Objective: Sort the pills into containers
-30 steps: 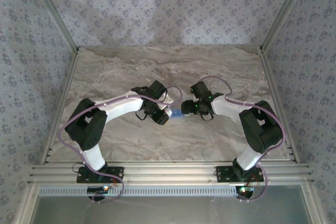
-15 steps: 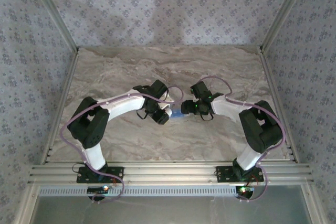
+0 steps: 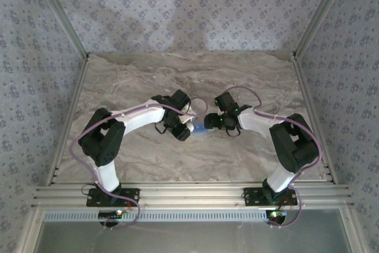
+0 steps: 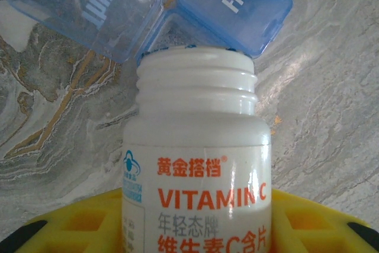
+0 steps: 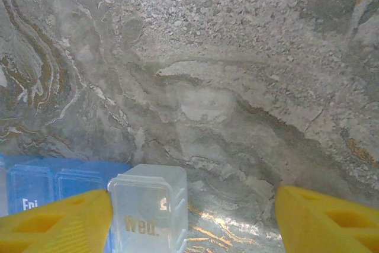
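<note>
Arms both bent inward, meeting over the marble table (image 3: 148, 75). Left gripper (image 3: 184, 130) is clamped on the white vitamin bottle (image 4: 198, 164), its uncapped mouth right at the blue pill box (image 4: 234, 4). Right gripper (image 5: 192, 217) sits spread wide, closed Wed lid (image 5: 151, 205) beside its left finger.

left arm (image 3: 137, 115) and right arm (image 3: 260, 121) bent elbows-out, reaching inward so the wrists nearly meet, left end effector (image 3: 186, 131) clamped on the vitamin bottle (image 4: 195, 164), right end effector (image 3: 208, 124) angled down, fingers (image 5: 59, 220) spread wide
</note>
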`<act>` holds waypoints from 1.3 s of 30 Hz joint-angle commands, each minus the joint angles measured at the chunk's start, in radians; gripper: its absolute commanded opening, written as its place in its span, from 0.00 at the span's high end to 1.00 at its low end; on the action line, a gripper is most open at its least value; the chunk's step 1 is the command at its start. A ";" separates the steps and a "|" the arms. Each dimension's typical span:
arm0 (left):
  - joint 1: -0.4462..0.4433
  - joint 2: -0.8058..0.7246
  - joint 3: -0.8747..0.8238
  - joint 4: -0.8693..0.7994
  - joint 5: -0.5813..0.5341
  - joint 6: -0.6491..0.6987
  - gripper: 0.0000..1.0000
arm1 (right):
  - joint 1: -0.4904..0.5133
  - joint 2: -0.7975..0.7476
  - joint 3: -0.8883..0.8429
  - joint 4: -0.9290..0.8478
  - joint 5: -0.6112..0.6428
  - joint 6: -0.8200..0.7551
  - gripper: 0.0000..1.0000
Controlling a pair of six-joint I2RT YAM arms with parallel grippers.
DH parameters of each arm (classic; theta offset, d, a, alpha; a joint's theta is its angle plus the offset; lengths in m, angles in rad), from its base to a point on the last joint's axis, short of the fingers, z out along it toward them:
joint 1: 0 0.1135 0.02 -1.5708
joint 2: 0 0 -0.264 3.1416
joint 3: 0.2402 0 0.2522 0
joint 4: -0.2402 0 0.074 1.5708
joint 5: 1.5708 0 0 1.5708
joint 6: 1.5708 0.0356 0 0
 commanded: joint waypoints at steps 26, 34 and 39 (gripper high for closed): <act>-0.006 0.047 0.084 -0.109 -0.013 0.040 1.00 | 0.010 0.028 0.015 -0.019 -0.007 0.008 0.26; -0.006 0.055 0.103 -0.129 -0.019 0.051 1.00 | 0.012 0.030 0.013 -0.018 -0.008 0.008 0.26; -0.006 0.059 0.125 -0.151 -0.029 0.059 1.00 | 0.012 0.031 0.013 -0.016 -0.010 0.010 0.26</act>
